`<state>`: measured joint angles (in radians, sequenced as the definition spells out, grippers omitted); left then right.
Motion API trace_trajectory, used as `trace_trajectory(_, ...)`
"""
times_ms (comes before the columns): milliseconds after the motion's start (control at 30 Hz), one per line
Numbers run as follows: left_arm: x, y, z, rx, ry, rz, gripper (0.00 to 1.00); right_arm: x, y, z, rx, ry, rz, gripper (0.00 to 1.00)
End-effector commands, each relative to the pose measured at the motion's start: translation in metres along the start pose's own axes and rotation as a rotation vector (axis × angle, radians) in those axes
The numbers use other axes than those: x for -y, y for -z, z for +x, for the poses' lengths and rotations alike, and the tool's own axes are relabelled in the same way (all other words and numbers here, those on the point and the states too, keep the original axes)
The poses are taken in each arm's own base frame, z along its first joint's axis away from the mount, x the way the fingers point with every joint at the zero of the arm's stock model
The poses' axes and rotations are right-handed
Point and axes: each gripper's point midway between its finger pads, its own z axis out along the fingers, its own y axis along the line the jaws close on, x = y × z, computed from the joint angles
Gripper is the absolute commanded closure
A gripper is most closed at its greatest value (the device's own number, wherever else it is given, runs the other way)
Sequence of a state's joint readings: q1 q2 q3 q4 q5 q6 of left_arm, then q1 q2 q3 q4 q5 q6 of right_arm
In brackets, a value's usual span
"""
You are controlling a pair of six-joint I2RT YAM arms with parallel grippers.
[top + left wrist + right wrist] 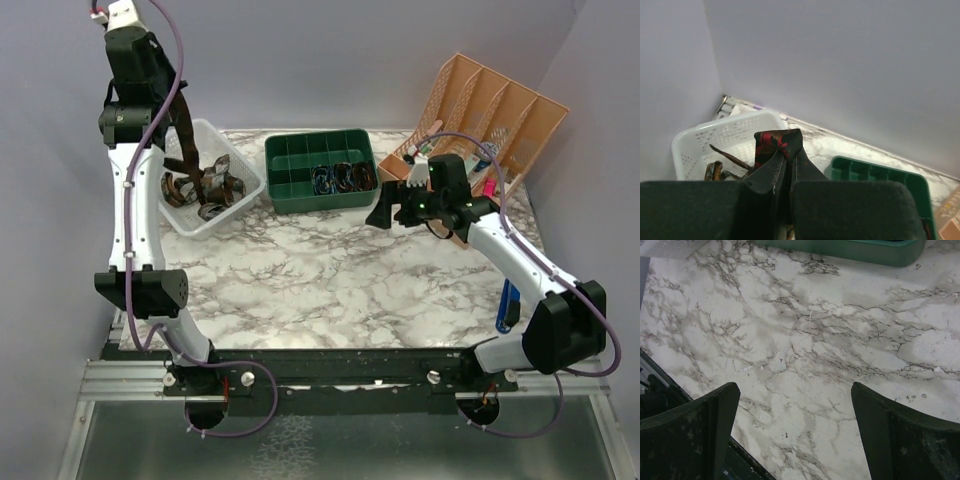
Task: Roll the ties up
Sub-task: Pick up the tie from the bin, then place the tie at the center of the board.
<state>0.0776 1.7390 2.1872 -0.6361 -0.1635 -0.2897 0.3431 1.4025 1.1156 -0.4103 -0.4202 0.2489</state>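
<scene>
**left arm lifting one tie, right arm waiting open**

the left gripper (788, 162) is pinching a dark tie (771, 142) with a red pattern. its two fingers are pressing together on the fabric, and a folded end is poking out beyond the tips. in the top view the left arm is reaching high, well to the left of the green tray (290, 195). the held tie (190, 135) is hanging down from it as a dark strip, with its lower end trailing into the white basket (245, 180) just left of the green tray. more ties (200, 187) are lying loosely heaped in that basket. whether the hanging strip is touching them cannot be told.

inside the green tray, three rolled ties (343, 177) are sitting side by side in the front right compartments, bluish and dark.

the right gripper (385, 210) is hovering just right of the green tray's front right corner. its jaws are standing wide apart with nothing between them. in the right wrist view only the bare marble table (805, 340) is showing between its fingers (720, 410), with the green tray's wall along the top edge.

a tan file organizer (490, 105) is standing to the right of the green tray, behind the right arm.
</scene>
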Motion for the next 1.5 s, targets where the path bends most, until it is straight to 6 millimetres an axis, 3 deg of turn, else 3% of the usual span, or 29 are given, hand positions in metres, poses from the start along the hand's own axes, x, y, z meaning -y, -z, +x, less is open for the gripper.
trace_trajectory(0, 0.038, 0.054, -0.052, 0.107, -0.02, 0.113, 1.0, -0.019, 0.014, -0.022, 0.065, 0.017, -0.054, 0.0)
trace_trajectory(167, 0.062, 0.108, -0.106, 0.245, 0.041, 0.238, 1.0, -0.026, 0.02, -0.025, 0.098, 0.01, -0.08, 0.0)
trace_trajectory(433, 0.102, 0.18, -0.153, 0.365, 0.125, 0.513, 1.0, -0.04, 0.024, -0.032, 0.151, -0.01, -0.145, 0.0)
trace_trajectory(600, 0.108, 0.229, -0.186, 0.486, 0.168, 0.601, 1.0, -0.046, 0.027, -0.031, 0.156, -0.001, -0.178, 0.0)
trace_trajectory(667, 0.108, 0.245, -0.195, 0.518, 0.187, 0.626, 1.0, -0.05, 0.03, -0.033, 0.178, 0.012, -0.196, 0.0)
trace_trajectory(833, 0.134, 0.288, -0.202, 0.523, 0.216, 0.843, 1.0, -0.064, 0.04, -0.04, 0.289, 0.052, -0.278, 0.0)
trace_trajectory(1067, 0.16, 0.353, -0.213, 0.521, 0.28, 1.148, 1.0, -0.089, 0.072, -0.059, 0.538, 0.198, -0.393, 0.0)
trace_trajectory(1233, 0.162, 0.379, -0.216, 0.518, 0.315, 1.236, 1.0, -0.13, 0.082, -0.053, 0.729, 0.494, -0.408, 0.0)
trace_trajectory(1333, 0.161, 0.393, -0.218, 0.525, 0.331, 1.265, 1.0, -0.173, 0.07, -0.043, 0.795, 0.7, -0.363, 0.0)
trace_trajectory(1467, 0.162, 0.422, -0.229, 0.543, 0.395, 1.38, 1.0, -0.22, 0.05, -0.038, 0.899, 0.776, -0.292, 0.01)
